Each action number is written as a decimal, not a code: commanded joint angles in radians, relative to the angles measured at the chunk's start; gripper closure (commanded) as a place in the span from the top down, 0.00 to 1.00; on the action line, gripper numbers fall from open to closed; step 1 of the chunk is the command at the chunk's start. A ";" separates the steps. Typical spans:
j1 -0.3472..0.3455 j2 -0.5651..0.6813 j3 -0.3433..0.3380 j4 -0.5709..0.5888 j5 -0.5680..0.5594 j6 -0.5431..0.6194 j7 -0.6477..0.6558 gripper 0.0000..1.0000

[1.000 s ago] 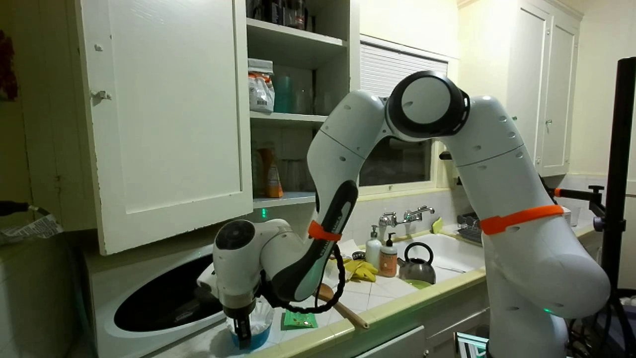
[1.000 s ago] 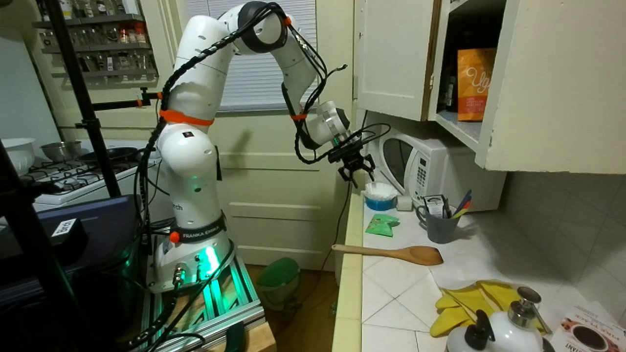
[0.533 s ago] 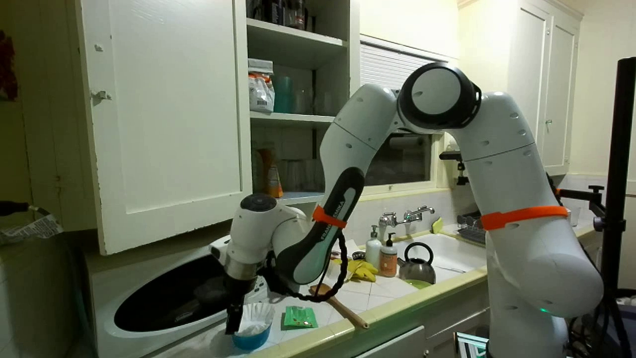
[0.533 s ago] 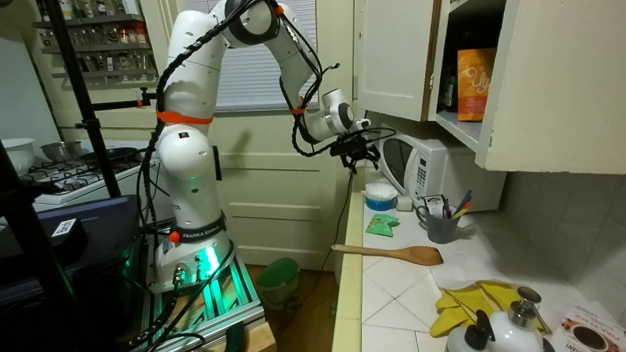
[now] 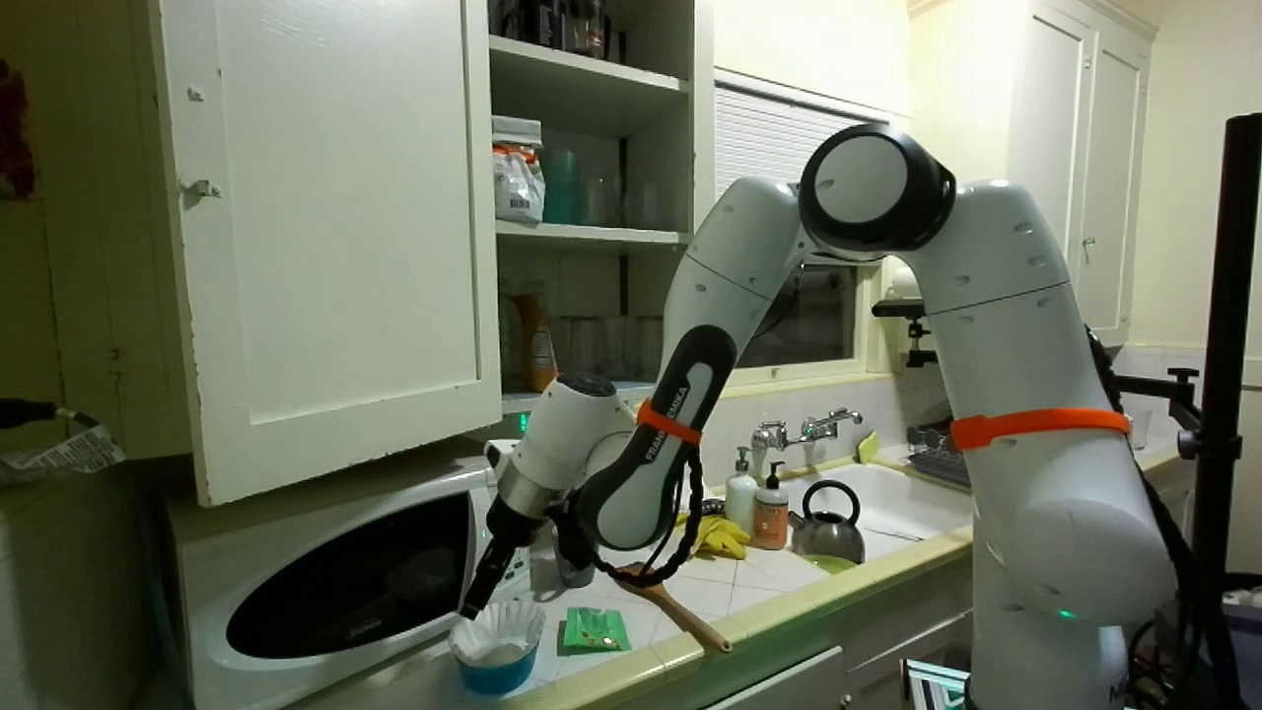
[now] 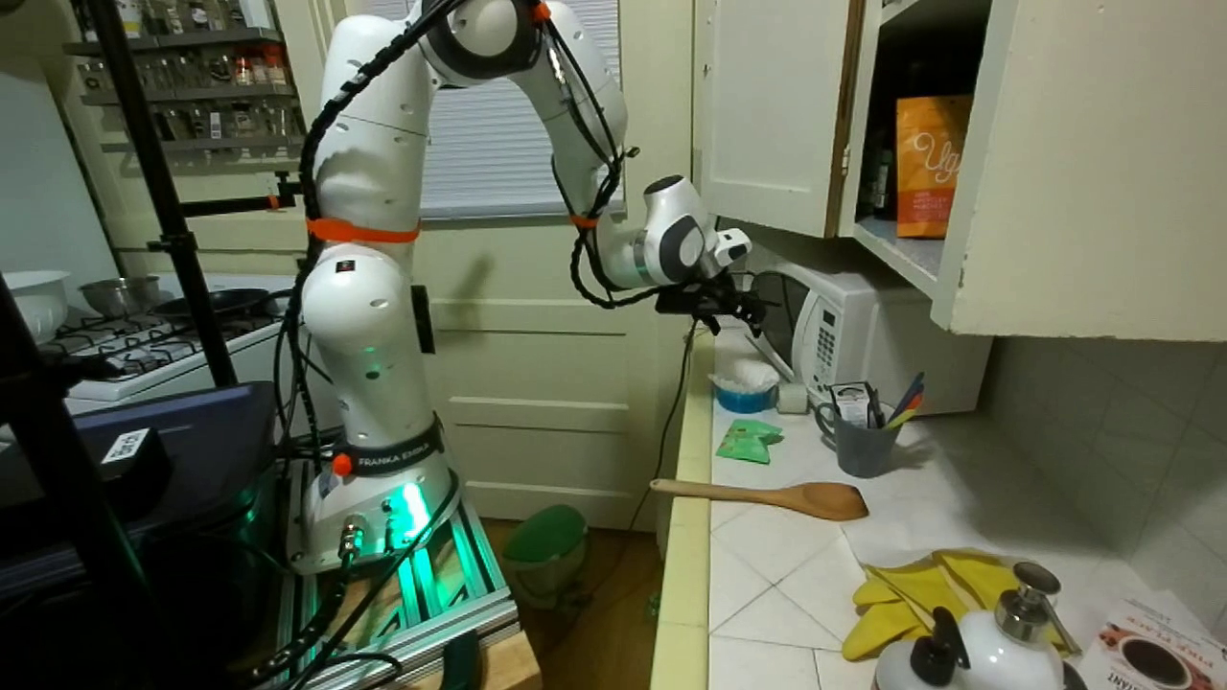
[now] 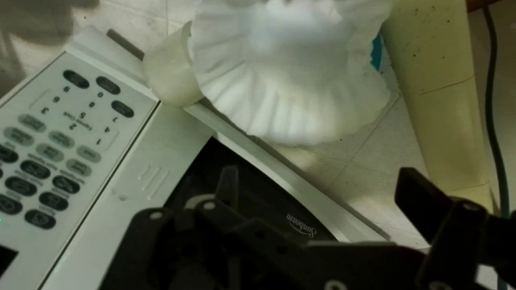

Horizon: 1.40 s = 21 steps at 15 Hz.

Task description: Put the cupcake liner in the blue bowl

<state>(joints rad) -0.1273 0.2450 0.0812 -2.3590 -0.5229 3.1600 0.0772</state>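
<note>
Tiled counter (image 6: 781,586), arched arm (image 5: 856,187), tilted claw (image 7: 317,179) spread wide, liner (image 5: 499,631) inside blue bowl (image 5: 499,677)

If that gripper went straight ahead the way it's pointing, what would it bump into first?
Probably the gripper would meet the strip of counter between the microwave and the cupcake liner, though depth is unclear: it might clip the cupcake liner first.

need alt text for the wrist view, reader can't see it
White cupcake liner with pleated sides, seen from above, a sliver of blue bowl showing past its edge. Lower in the frame, the claw is open and empty, partly hiding a Sunbeam microwave with upside-down lettering.
</note>
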 commanded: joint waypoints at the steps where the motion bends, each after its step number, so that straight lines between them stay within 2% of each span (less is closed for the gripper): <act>1: -0.118 0.009 0.112 -0.056 0.091 0.049 -0.019 1.00; 6: -0.262 0.029 0.201 -0.055 0.129 0.149 0.018 1.00; 7: -0.202 0.023 0.152 -0.042 0.110 0.112 0.010 1.00; 9: -0.244 0.025 0.175 -0.042 0.110 0.124 0.011 1.00; 10: -0.242 0.042 0.182 -0.024 0.128 0.104 0.030 1.00; 12: -0.218 0.044 0.147 0.002 0.169 0.028 0.080 1.00; 17: -0.249 0.104 0.182 0.074 0.218 -0.109 0.117 1.00; 18: -0.163 0.110 0.118 0.077 0.345 -0.115 0.018 1.00; 21: -0.097 0.127 0.068 0.102 0.424 -0.152 -0.012 1.00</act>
<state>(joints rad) -0.3007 0.3473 0.2022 -2.2938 -0.1936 3.0593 0.1126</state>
